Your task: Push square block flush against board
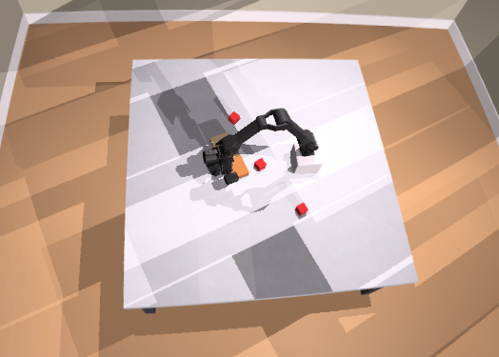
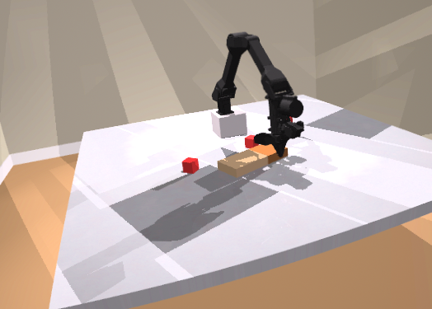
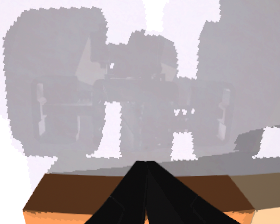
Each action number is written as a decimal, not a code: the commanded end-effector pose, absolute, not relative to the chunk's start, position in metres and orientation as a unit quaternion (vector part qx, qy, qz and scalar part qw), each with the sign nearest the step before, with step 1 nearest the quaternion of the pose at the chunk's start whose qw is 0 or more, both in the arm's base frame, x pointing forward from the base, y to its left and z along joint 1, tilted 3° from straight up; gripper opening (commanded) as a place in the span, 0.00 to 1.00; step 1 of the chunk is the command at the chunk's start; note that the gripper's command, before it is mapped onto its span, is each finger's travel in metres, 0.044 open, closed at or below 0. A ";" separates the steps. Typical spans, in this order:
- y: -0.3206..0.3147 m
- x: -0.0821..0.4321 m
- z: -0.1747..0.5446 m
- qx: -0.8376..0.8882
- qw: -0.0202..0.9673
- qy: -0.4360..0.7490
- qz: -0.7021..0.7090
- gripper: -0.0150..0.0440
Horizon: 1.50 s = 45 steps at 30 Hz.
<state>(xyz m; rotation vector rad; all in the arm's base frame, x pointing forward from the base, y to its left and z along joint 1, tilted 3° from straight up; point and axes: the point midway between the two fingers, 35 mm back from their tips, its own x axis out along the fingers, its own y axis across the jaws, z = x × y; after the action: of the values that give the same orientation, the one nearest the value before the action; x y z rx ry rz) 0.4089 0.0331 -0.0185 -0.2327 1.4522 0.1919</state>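
Observation:
The orange square block [image 1: 242, 168] [image 2: 265, 150] [image 3: 75, 191] lies flat at one end of the tan board [image 1: 219, 139] [image 2: 237, 166] [image 3: 267, 189]. Their facing sides appear to touch, with no gap seen in the exterior view. In the wrist view their outer sides nearly line up; whether they are exactly even cannot be told. My gripper [image 2: 281, 155] [image 3: 144, 170] is shut and empty, tips pointing down at the block's outer side, away from the arm's base. Whether the tips touch the block is unclear. In the top view the hand hides the fingertips and part of both pieces.
A red cube [image 1: 260, 165] [image 2: 250, 141] lies between the block and the arm's white base [image 1: 307, 167] [image 2: 229, 125]. Another red cube [image 1: 233, 117] [image 2: 190, 165] lies near the board's far end. A third red cube [image 1: 301, 209] lies farther off. Shadows cross the table.

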 end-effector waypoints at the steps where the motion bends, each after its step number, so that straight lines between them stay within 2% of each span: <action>1: 0.031 0.399 -0.027 -0.108 0.726 0.673 0.088 0.25; 38: 0.046 0.454 -0.021 -0.108 0.728 0.671 0.088 0.25; 45: 0.046 0.445 0.033 -0.108 0.728 0.671 0.088 0.25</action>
<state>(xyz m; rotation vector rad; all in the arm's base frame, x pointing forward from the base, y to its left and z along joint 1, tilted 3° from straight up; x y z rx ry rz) 0.4411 0.0458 0.0148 -0.2384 1.5060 0.2031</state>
